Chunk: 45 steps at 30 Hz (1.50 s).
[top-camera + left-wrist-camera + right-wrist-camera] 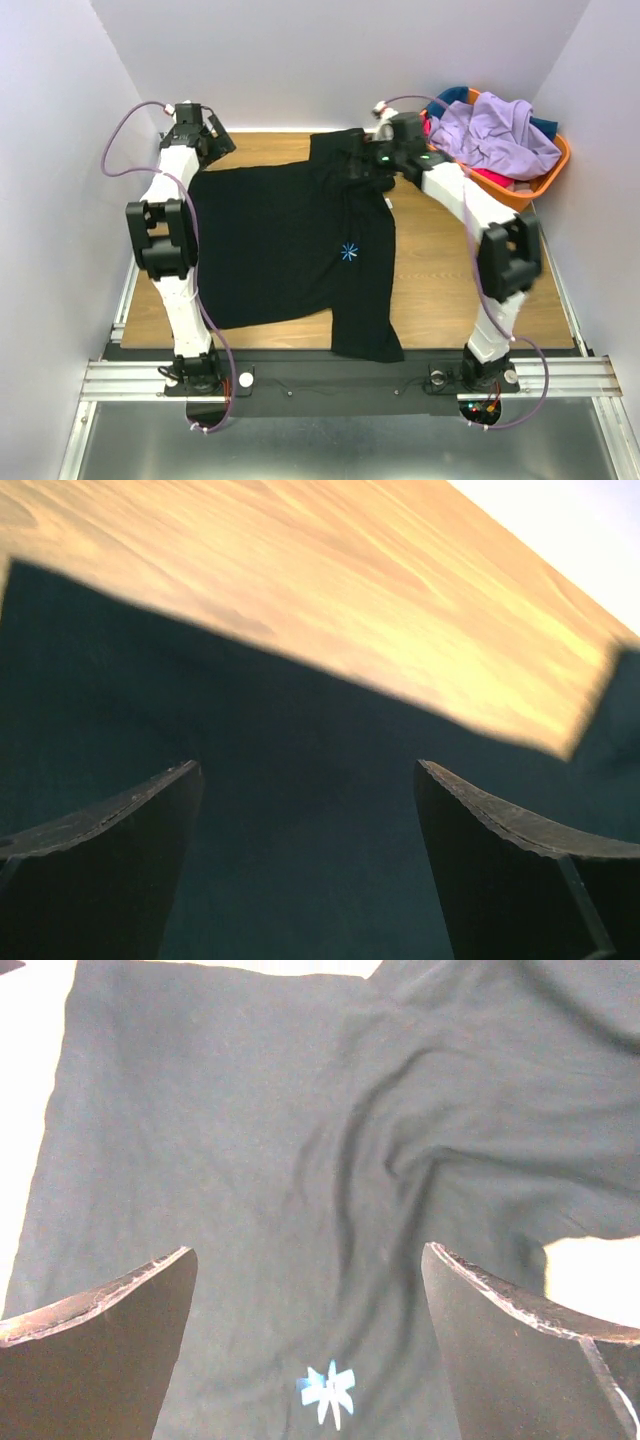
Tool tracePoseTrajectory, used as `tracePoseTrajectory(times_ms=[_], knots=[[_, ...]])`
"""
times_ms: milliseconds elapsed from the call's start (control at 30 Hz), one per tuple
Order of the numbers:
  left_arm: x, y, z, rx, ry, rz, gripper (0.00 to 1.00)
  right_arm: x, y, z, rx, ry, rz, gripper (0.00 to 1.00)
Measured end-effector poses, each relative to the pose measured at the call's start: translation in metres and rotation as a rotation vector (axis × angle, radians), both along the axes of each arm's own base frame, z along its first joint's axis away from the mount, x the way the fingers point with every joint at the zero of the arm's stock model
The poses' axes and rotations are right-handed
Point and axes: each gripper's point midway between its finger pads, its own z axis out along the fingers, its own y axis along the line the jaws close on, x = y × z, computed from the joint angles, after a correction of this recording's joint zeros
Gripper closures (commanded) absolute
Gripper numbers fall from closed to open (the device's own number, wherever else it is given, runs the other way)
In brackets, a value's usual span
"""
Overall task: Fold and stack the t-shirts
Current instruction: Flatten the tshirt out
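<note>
the black t-shirt (280, 250) lay spread out on the wooden table (450, 290), its light-blue starburst logo (349, 252) showing right of the middle. its near right part reached past the table's near edge onto the black rail (300, 375), and a sleeve reached toward the far edge. the right wrist view showed the cloth creased around the chest.

the left gripper (212, 138) sat at the far left corner of the shirt. in its wrist view the two fingers (110, 870) stood wide apart, with only dark cloth between them and bare wood beyond the cloth's edge. they held nothing. the tips were above the cloth, not touching it.

the right gripper (372, 165) hovered over the shirt's far right part, near the sleeve. its fingers (100, 1350) were also spread wide and gripped nothing, and the logo showed low between them.

the orange basket (548, 178) stood at the far right corner, apart from the black shirt. a lavender shirt (500, 130) lay heaped on top in it, with a teal shirt (455, 98) and a pink-red shirt (492, 180) partly under it.
</note>
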Motion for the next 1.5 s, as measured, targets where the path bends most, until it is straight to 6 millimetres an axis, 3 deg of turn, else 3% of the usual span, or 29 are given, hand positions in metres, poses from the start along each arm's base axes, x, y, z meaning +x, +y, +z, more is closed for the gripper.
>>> tracePoseTrajectory(times_ms=[100, 200, 233, 333, 433, 533, 700, 933, 1100, 1233, 1500], knots=[[-0.028, -0.030, 0.029, 0.028, -0.044, -0.057, 0.01, -0.015, -0.043, 0.031, 0.018, -0.051, -0.071, 0.00], [-0.065, -0.064, 0.044, 0.039, -0.063, -0.123, 0.02, -0.029, -0.081, 0.025, 0.003, -0.035, -0.141, 0.01], [-0.075, -0.075, 0.046, 0.038, -0.068, -0.146, 0.01, -0.034, -0.095, 0.013, -0.008, -0.012, -0.168, 0.01], [-0.106, -0.107, 0.039, 0.026, -0.058, -0.212, 0.02, -0.057, -0.105, -0.031, -0.043, 0.087, -0.179, 0.04], [-0.125, -0.116, 0.017, 0.015, -0.007, -0.224, 0.01, -0.088, -0.109, -0.077, -0.081, 0.215, -0.174, 0.09], [-0.143, -0.122, -0.009, -0.004, 0.055, -0.217, 0.02, -0.104, -0.110, -0.096, -0.092, 0.270, -0.171, 0.14], [-0.156, -0.134, -0.023, -0.025, 0.092, -0.220, 0.02, -0.118, -0.112, -0.109, -0.087, 0.306, -0.173, 0.24], [-0.158, -0.141, 0.008, -0.046, 0.017, -0.217, 0.02, -0.132, -0.106, -0.116, -0.051, 0.355, -0.152, 0.38], [-0.159, -0.138, 0.016, -0.043, -0.006, -0.205, 0.02, -0.133, -0.101, -0.123, -0.032, 0.377, -0.129, 0.40], [-0.163, -0.136, 0.011, -0.037, 0.009, -0.201, 0.02, -0.135, -0.101, -0.133, -0.039, 0.404, -0.128, 0.39], [-0.163, -0.135, 0.010, -0.022, 0.018, -0.207, 0.02, -0.134, -0.102, -0.133, -0.045, 0.401, -0.136, 0.37]])
